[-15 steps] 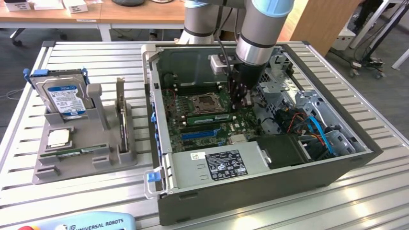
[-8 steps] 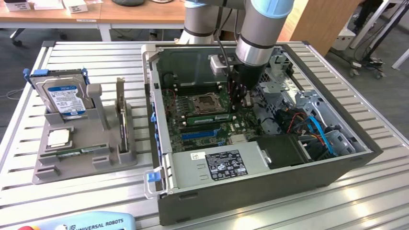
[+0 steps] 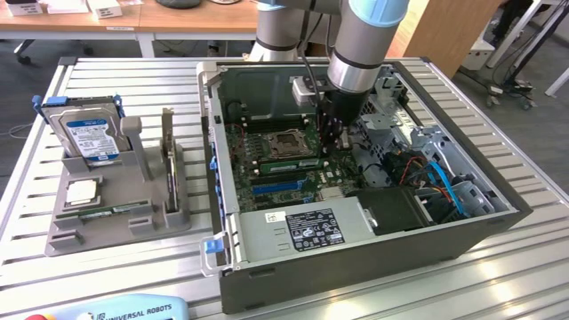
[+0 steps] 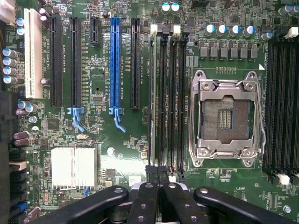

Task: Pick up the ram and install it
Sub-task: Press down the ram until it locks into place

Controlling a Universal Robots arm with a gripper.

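Note:
The ram stands edge-on in the memory slot furthest from the empty processor socket, a thin pale strip running along the slot. In the exterior view it shows as a green stick on the motherboard, just beside the socket. My gripper is shut, its two black fingertips pressed together right over one end of the ram, with nothing between them. The arm reaches straight down into the open computer case, and the gripper hangs low over the board.
Case walls enclose the board. The power supply and blue cables crowd the front and the exterior view's right. A grey holder outside the case carries a blue-labelled hard drive, a square silver chip and an upright card.

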